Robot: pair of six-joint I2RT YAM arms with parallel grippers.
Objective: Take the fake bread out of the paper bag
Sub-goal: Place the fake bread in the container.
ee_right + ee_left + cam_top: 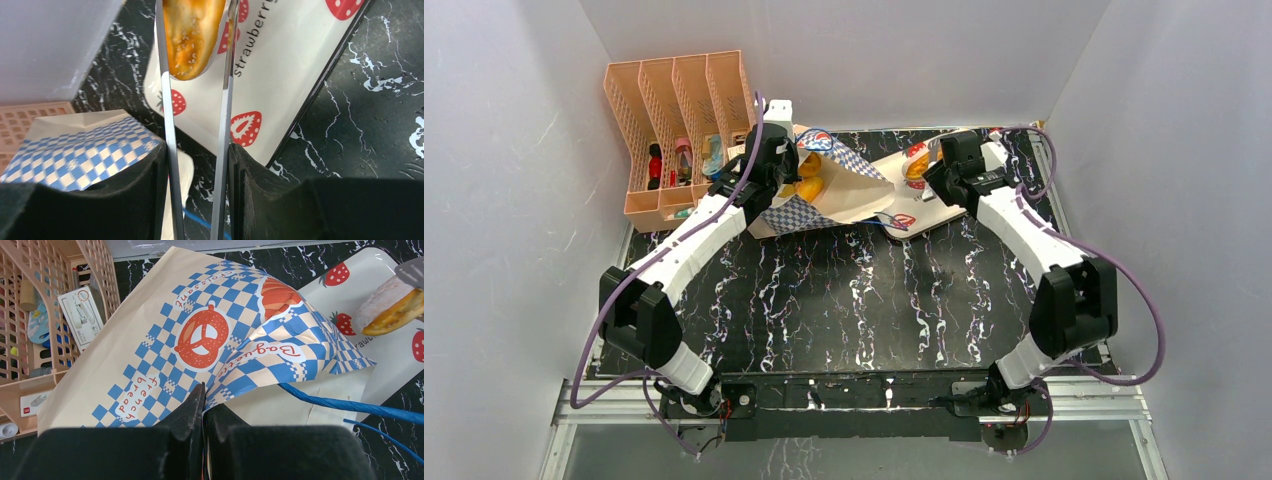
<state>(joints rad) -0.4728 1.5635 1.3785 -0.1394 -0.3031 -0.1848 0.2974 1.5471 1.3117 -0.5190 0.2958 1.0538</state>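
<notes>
The left fingers (201,400) are clenched on a fold of the paper bag (150,340), which lies on its side on the black marbled worktop (874,300). Yellow bread pieces (809,187) show inside the bag's mouth. To the right of the bag, the right fingers (197,160) grasp metal tongs (167,100), and the tongs pinch the orange seeded loaf (192,35) over the strawberry tray (280,75). To the left of the bag stands a peach file rack (674,130).
</notes>
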